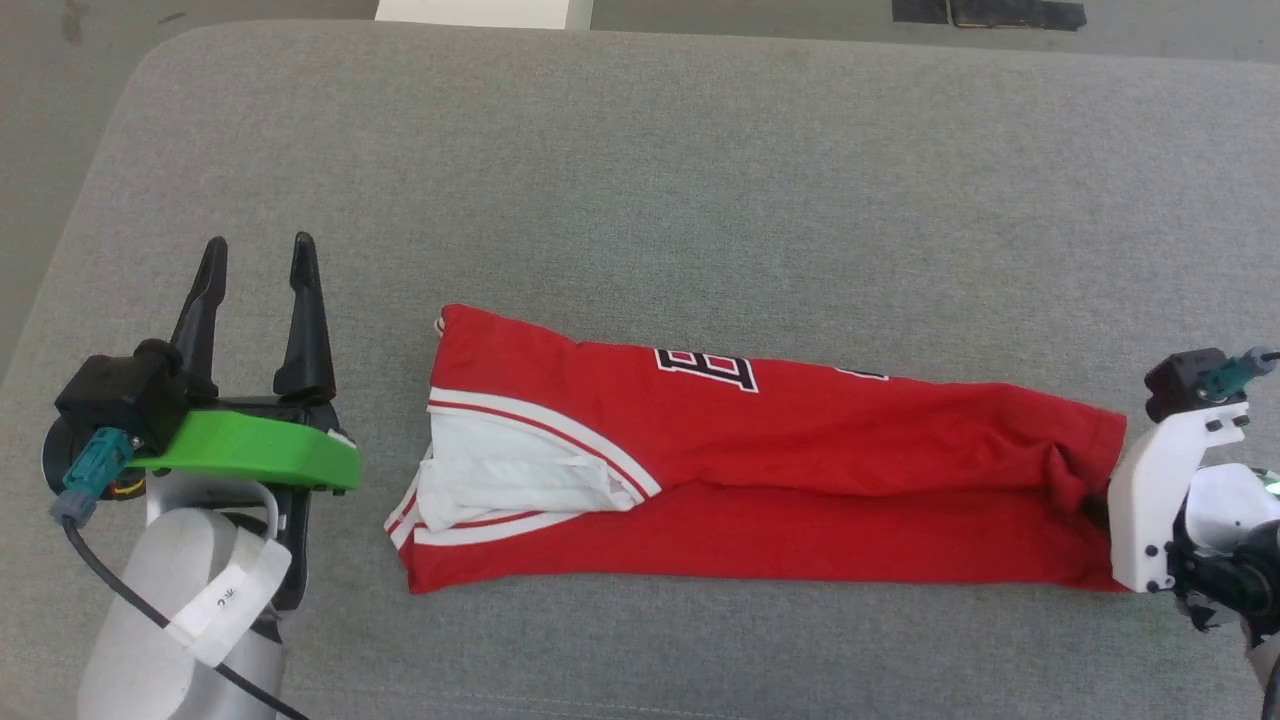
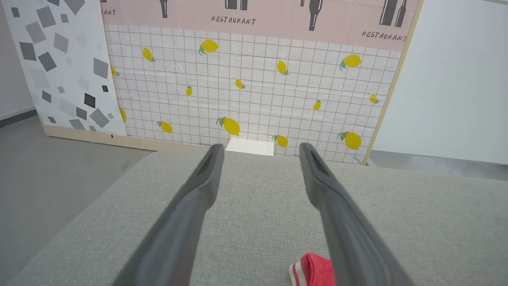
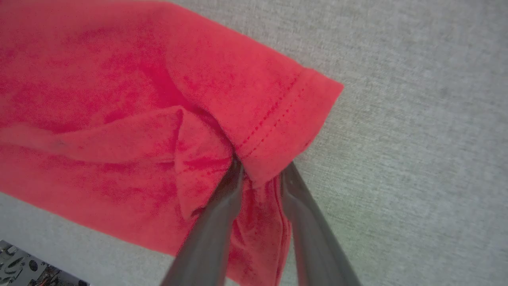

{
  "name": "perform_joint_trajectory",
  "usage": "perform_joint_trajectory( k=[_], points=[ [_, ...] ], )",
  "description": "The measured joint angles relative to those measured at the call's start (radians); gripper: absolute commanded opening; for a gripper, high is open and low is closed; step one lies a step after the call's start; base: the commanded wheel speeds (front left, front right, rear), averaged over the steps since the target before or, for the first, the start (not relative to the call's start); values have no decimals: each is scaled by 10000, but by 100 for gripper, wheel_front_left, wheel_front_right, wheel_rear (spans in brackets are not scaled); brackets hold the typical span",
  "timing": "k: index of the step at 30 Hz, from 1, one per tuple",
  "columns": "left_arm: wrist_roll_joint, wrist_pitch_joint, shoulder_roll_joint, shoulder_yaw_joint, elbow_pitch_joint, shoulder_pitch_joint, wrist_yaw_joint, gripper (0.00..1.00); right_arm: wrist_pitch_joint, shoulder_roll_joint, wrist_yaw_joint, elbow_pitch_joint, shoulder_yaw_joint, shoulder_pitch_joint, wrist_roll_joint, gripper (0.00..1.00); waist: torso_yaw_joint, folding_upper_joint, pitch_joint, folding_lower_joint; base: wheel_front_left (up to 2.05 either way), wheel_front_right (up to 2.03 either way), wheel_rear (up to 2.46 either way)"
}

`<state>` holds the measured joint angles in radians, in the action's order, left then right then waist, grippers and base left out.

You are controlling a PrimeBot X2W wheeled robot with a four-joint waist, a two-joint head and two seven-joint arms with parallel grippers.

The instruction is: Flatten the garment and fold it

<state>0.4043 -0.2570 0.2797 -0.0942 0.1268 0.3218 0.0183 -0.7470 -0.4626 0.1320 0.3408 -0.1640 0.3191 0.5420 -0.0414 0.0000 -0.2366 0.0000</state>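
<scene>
Where right hand [image 3: 262,165] met shirt [image 1: 800,470]: narrow astride hem [image 3: 274,115]; hold could not be told.
Left hand [image 1: 259,243]: wide, empty.
Technique: deep pinch through all layers seemed advisable.

Grey woven upholstered surface [image 1: 700,150] with rounded corners, bordered by grey floor [image 1: 40,100]. Beyond its far edge lie a white flat rectangular object [image 2: 250,146], possibly a board or a box, and two dark strips [image 1: 985,12] on the floor. Backdrop, left wrist view: lemon panel [image 2: 254,99] of white grid tiles with yellow lemons, topped by a pink band [image 2: 278,12] bearing black bottle silhouettes and the word "RESTAURANT". To its left stands a white panel with scattered grey squares [image 2: 59,67]; to its right, a plain pale wall [image 2: 456,79].
</scene>
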Motion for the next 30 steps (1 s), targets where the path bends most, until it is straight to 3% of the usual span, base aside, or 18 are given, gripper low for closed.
perform_joint_trajectory(
  k=[9,18,23,26,30],
  points=[
    [-48,0,-65,140,15,-31,138,100,-29,-230,12,299,454,87,-82,0,19,0,-14,0,0,0,0],
    [-86,0,-138,167,38,-29,244,100,-182,-965,8,1388,2380,139,-1183,0,-42,0,-128,0,0,0,0],
    [-90,0,-138,155,94,-28,249,100,-249,-1007,8,1707,3101,202,-1891,0,-19,1,-184,1,0,0,0],
    [-90,0,-142,150,134,-29,253,100,-391,-965,8,1636,3131,240,-2174,0,11,1,-126,0,0,0,0],
    [-104,0,-146,151,205,-63,255,100,-1080,-1164,6,938,2357,223,-2328,0,56,1,42,1,0,0,0]
  ],
)
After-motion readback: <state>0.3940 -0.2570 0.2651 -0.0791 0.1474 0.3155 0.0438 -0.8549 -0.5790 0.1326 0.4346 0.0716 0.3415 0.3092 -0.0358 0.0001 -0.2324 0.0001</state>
